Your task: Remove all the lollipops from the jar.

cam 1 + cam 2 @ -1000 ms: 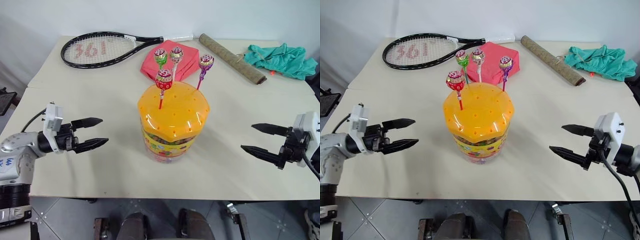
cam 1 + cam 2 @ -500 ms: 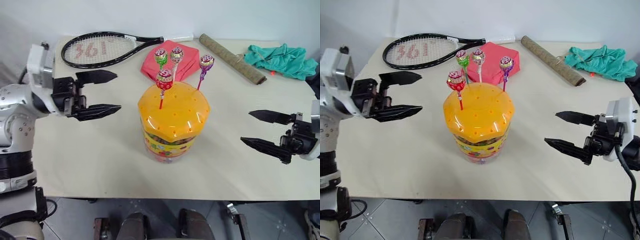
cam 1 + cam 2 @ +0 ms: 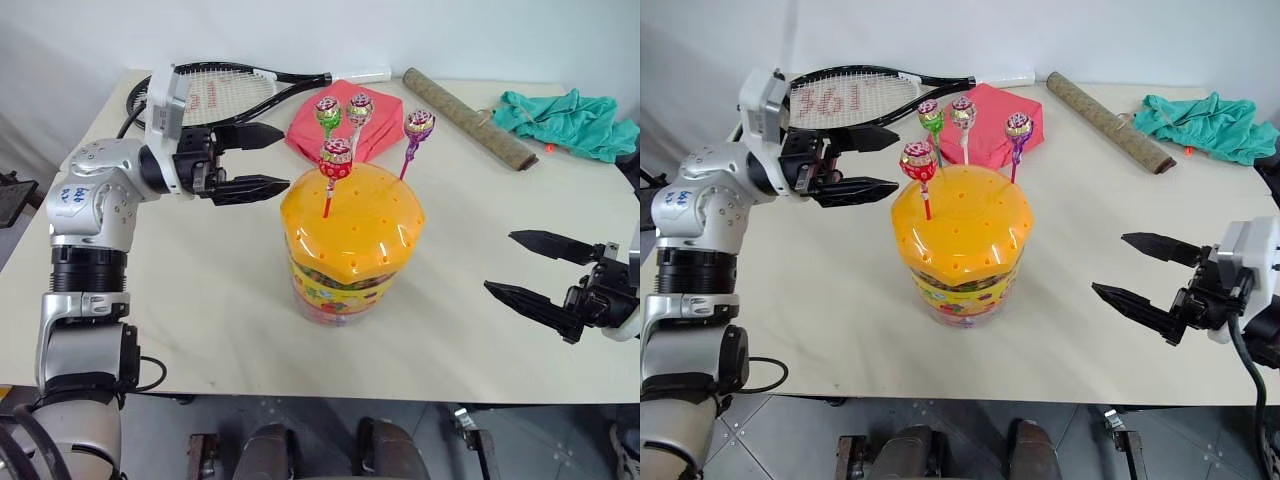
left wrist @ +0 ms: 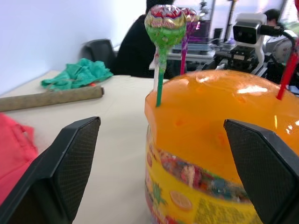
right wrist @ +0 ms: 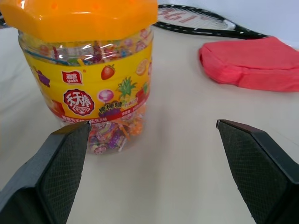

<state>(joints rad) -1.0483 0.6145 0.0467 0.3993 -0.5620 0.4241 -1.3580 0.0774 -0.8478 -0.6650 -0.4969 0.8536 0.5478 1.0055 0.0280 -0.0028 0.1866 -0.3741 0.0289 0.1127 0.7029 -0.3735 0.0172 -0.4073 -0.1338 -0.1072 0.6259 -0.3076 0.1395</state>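
The jar (image 3: 345, 255), a clear tub with a yellow-red label and an orange domed lid, stands mid-table. Several lollipops stick up from the lid: a red one (image 3: 336, 160) at the front, a green one (image 3: 327, 111), a pink-and-white one (image 3: 359, 107) and a purple one (image 3: 418, 124) behind. My left gripper (image 3: 268, 160) is open, level with the lid's top and just left of the red lollipop, empty. In the left wrist view the green lollipop (image 4: 164, 21) rises between the fingers (image 4: 70, 154). My right gripper (image 3: 525, 265) is open and empty, to the right of the jar.
A tennis racket (image 3: 215, 90) lies at the back left, a pink pouch (image 3: 350, 125) behind the jar, a brown rolled mat (image 3: 465, 103) and a teal cloth (image 3: 565, 115) at the back right. Bare tabletop (image 3: 200, 300) surrounds the jar.
My left gripper has risen from the table's left side and swung right, up to the lid's edge near the red lollipop. The right gripper has barely shifted. Both stay open.
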